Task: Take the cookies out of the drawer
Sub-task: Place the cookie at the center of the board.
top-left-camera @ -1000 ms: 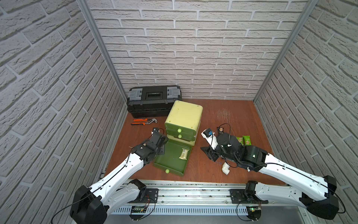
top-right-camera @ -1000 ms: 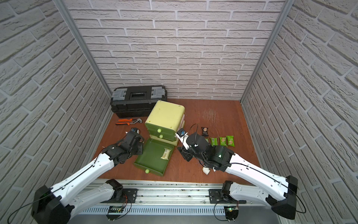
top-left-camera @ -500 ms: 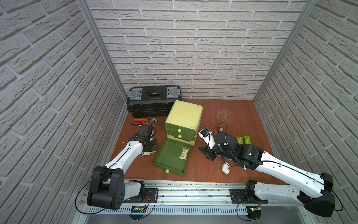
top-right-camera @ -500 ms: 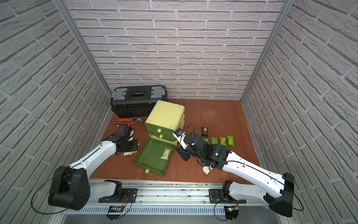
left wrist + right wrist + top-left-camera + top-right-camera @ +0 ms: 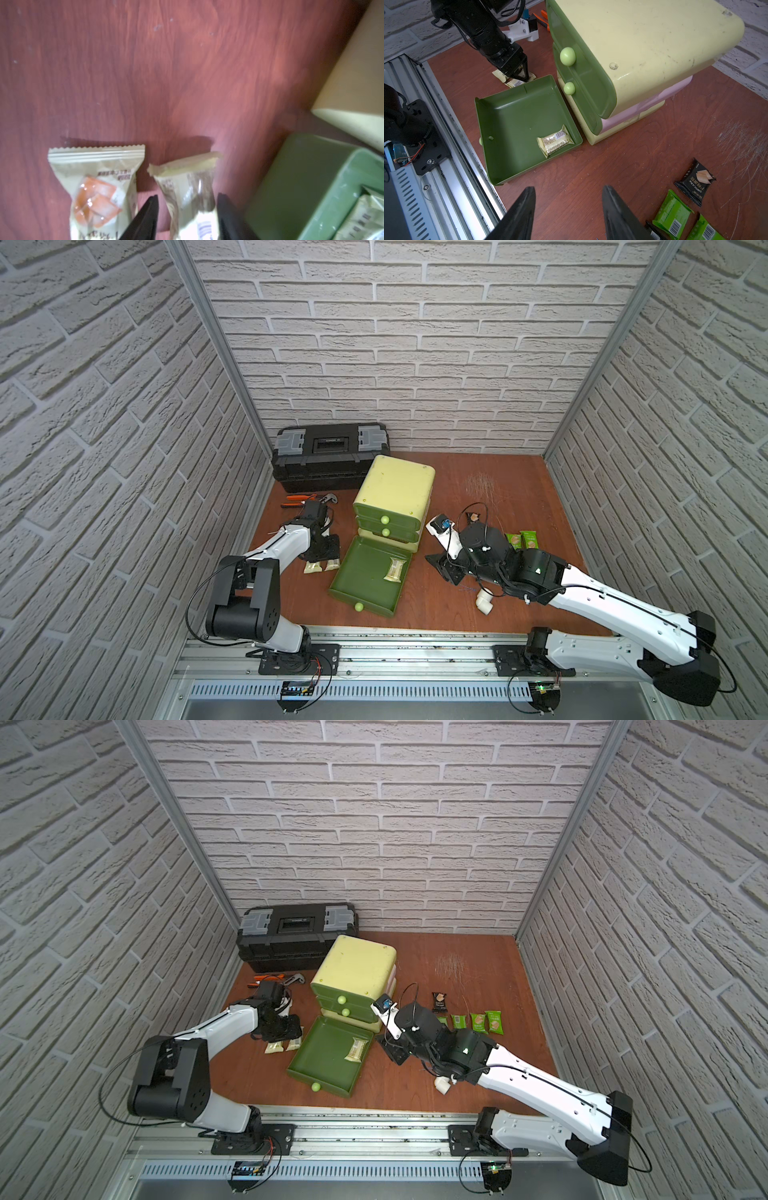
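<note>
The green drawer [image 5: 361, 580] lies pulled out on the table, with one beige cookie packet [image 5: 395, 570] inside it near the right wall. Just left of the drawer lie two beige cookies [image 5: 95, 182] side by side. My left gripper [image 5: 187, 196] is open and low over the table, its fingers on either side of the right-hand packet [image 5: 187, 187], which rests on the wood. My right gripper [image 5: 568, 188] hangs open and empty over bare table right of the drawer. Green cookies [image 5: 478, 1022] and a black one [image 5: 439, 1002] lie further right.
The yellow-green drawer cabinet [image 5: 395, 489] stands behind the drawer, two upper drawers shut. A black toolbox [image 5: 328, 456] sits at the back wall with orange pliers [image 5: 303, 499] before it. A white pipe elbow [image 5: 484, 599] lies under my right arm. Brick walls enclose three sides.
My left arm swung from the drawer's edge out to its left and came down beside the other beige packet; its jaws have widened around the packet. My right arm edged slightly toward the cabinet.
</note>
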Controlling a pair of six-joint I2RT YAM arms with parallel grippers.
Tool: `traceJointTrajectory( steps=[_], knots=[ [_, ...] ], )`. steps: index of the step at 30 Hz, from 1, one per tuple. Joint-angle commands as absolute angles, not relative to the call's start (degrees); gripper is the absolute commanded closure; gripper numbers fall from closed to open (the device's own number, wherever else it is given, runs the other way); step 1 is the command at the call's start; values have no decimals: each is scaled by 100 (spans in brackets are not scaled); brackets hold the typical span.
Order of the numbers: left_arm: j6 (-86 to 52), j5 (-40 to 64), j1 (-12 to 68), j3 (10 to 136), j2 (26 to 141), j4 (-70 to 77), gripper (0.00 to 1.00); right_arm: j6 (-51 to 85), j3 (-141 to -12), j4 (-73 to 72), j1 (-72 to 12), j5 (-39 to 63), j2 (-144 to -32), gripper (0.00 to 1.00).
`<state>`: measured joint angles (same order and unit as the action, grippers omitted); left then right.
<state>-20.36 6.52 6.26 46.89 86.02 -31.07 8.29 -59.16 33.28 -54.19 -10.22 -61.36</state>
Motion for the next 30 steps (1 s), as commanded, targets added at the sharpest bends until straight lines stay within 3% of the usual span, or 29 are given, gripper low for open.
traceJointTrajectory(
  steps=[1, 10, 18, 30],
  knots=[
    [-2022, 666, 571, 4802, 8597, -3128, 42, 802, -6029, 3199, -5391, -1020, -6047, 44],
    [-2318, 380, 828, 5041, 7105, -3415, 42, 720, -6179, 3169, -5385, -1120, -6209, 44],
    [-3493, -759, 2568, 4624, 6243, -2901, 42, 374, -7177, 3698, -5007, -1287, -6821, 43],
    [-4364, -1753, 4359, 3945, 6601, -1608, 41, 466, -9130, 3746, -4200, -888, -8760, 42]
  ],
)
